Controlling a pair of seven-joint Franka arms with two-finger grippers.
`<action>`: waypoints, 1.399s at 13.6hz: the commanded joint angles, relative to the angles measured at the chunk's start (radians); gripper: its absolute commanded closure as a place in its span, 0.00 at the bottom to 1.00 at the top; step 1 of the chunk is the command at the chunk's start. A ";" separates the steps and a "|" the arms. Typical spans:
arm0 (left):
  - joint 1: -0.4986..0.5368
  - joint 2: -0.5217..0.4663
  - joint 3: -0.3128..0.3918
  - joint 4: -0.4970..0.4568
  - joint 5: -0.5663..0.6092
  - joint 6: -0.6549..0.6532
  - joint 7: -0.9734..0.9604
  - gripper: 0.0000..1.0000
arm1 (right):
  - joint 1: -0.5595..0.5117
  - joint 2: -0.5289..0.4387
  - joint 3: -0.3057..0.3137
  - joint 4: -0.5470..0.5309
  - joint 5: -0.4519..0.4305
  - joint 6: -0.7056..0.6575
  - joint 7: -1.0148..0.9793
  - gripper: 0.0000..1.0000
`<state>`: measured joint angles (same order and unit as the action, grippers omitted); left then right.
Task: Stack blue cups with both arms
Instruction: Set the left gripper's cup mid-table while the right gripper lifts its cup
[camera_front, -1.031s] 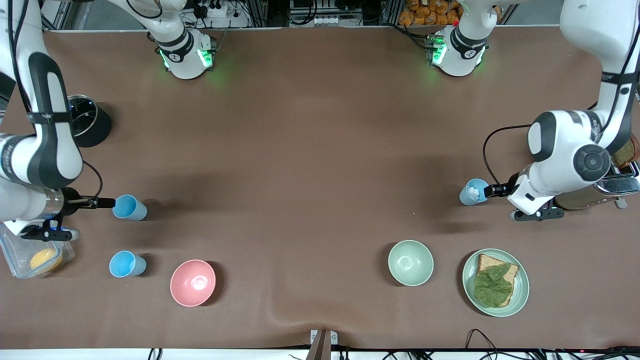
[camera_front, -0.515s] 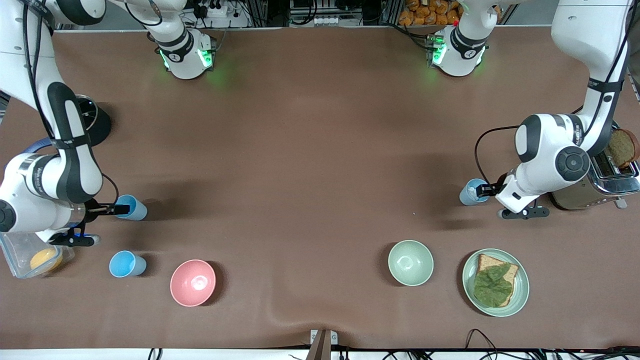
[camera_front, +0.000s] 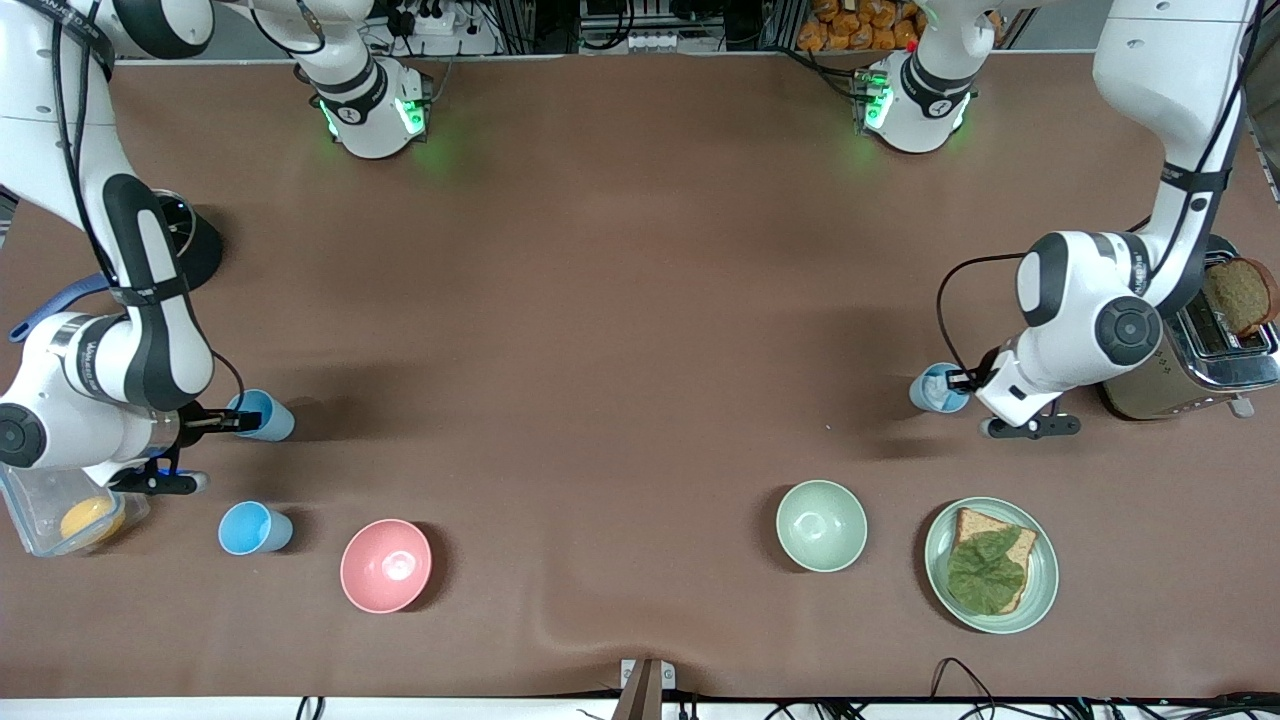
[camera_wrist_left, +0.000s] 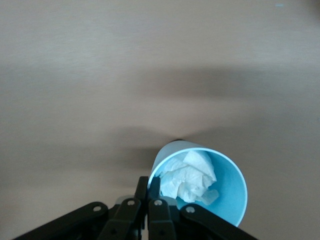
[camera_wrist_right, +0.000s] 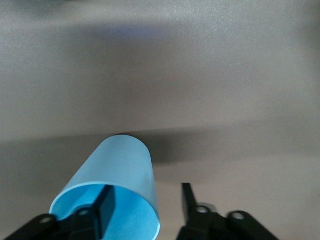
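A paler blue cup (camera_front: 932, 390) with crumpled white paper (camera_wrist_left: 187, 177) inside is near the left arm's end of the table. My left gripper (camera_front: 958, 381) is shut on its rim, one finger inside and one outside; the left wrist view shows the gripper (camera_wrist_left: 149, 182) pinching the cup (camera_wrist_left: 227, 192). A bright blue cup (camera_front: 268, 416) stands near the right arm's end. My right gripper (camera_front: 240, 420) is open, with one finger inside this cup (camera_wrist_right: 122, 162) and one outside, as the right wrist view (camera_wrist_right: 146, 192) shows. Another bright blue cup (camera_front: 252, 528) stands nearer the front camera.
A pink bowl (camera_front: 385, 565) stands beside the nearer blue cup. A pale green bowl (camera_front: 821, 525) and a plate (camera_front: 1040, 590) with bread and lettuce are nearer the camera than the paler cup. A toaster (camera_front: 1200, 370), a clear container (camera_front: 40, 520) and a black pot (camera_front: 195, 250) sit at the table's ends.
My right gripper has moved down so one finger now sits inside the bright blue cup. My left gripper has moved onto the paler cup's rim, and the cup has shifted slightly toward the table's middle.
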<state>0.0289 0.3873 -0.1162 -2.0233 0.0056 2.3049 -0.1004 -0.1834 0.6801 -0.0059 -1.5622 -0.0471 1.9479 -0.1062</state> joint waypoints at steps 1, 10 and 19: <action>0.008 -0.073 -0.074 -0.020 -0.032 -0.005 -0.050 1.00 | -0.024 0.009 0.018 0.014 0.016 -0.001 -0.009 1.00; -0.246 -0.016 -0.312 0.050 -0.015 0.044 -0.739 1.00 | -0.016 -0.049 0.026 0.028 0.016 -0.036 -0.059 1.00; -0.478 0.171 -0.301 0.164 0.146 0.165 -1.116 1.00 | 0.001 -0.117 0.185 0.174 0.085 -0.306 0.054 1.00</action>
<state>-0.4286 0.5008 -0.4281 -1.9212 0.0832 2.4686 -1.1490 -0.1756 0.5611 0.1443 -1.4039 -0.0190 1.6867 -0.1097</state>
